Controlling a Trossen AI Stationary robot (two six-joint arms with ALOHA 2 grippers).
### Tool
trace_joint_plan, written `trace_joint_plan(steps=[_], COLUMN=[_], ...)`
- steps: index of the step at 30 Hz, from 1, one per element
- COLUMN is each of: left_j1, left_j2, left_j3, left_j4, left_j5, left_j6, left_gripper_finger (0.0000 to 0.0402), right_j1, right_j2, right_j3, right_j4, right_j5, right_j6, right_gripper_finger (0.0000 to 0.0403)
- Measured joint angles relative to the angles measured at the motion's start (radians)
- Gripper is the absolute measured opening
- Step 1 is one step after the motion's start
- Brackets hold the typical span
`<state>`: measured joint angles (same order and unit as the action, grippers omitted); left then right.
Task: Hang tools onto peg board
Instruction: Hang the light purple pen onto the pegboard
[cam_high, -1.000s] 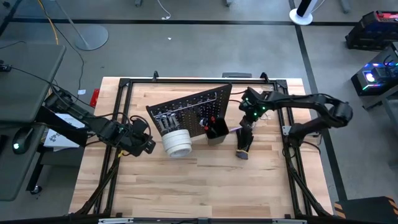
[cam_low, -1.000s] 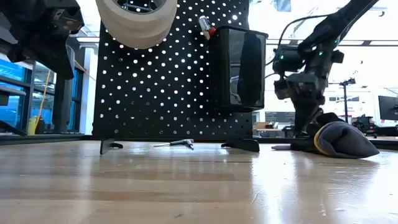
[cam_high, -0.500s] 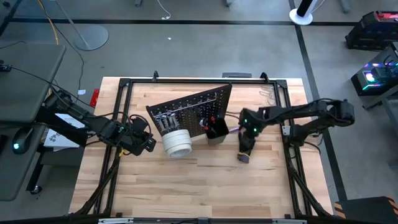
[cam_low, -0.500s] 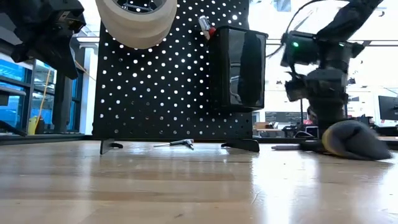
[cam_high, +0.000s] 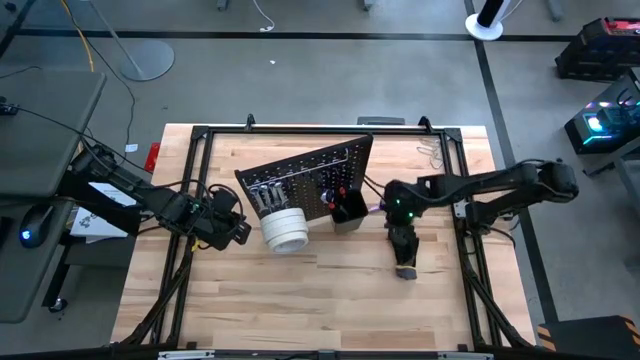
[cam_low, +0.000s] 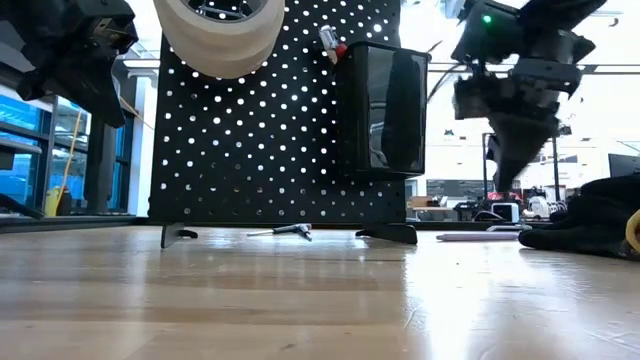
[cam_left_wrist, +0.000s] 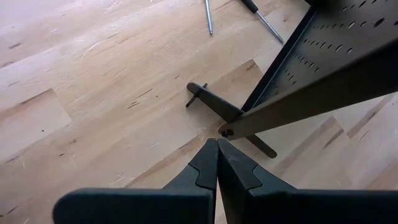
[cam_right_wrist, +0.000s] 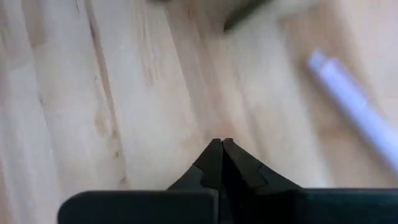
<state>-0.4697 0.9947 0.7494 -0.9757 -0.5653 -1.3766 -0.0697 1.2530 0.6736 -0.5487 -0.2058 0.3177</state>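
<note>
- Peg board (cam_high: 305, 180) stands upright mid-table on its feet; bin (cam_low: 385, 110) is mounted on its front.
- White tape rolls (cam_high: 284, 228) hang at the board's left end.
- Left gripper (cam_left_wrist: 217, 146): fingers pressed together, holding nothing, just beside a board foot (cam_left_wrist: 214, 106).
- Right gripper (cam_right_wrist: 221, 144): fingers together, empty, above bare wood right of the bin.
- Glove bundle (cam_low: 590, 228) lies on the table near the right gripper.
- Screwdriver (cam_low: 283, 231) lies flat behind the board.
</note>
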Motion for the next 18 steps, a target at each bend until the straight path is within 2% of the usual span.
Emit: trace_joint_plan(steps=[6,9,12,18], left_j1=[0.0,0.0,0.0,0.0], left_j2=[0.0,0.0,0.0,0.0], left_j3=[0.0,0.0,0.0,0.0], left_j4=[0.0,0.0,0.0,0.001], left_j5=[0.009,0.009,0.009,0.015], left_j6=[0.0,0.0,0.0,0.0], left_gripper_finger=[0.0,0.0,0.0,0.0], right_j1=[-0.109,-0.162,-0.196,-0.198], right_j2=[0.004,0.005,0.024,0.133], right_j3=[0.019,0.017,0.017,0.017], right_j4=[0.006,0.014,0.029,0.077], right_j5=[0.093,0.103,0.097,0.097], right_j6=[-0.366,-0.554,-0.62,-0.72], right_gripper_finger=[0.0003,0.0021,0.0061,0.0167])
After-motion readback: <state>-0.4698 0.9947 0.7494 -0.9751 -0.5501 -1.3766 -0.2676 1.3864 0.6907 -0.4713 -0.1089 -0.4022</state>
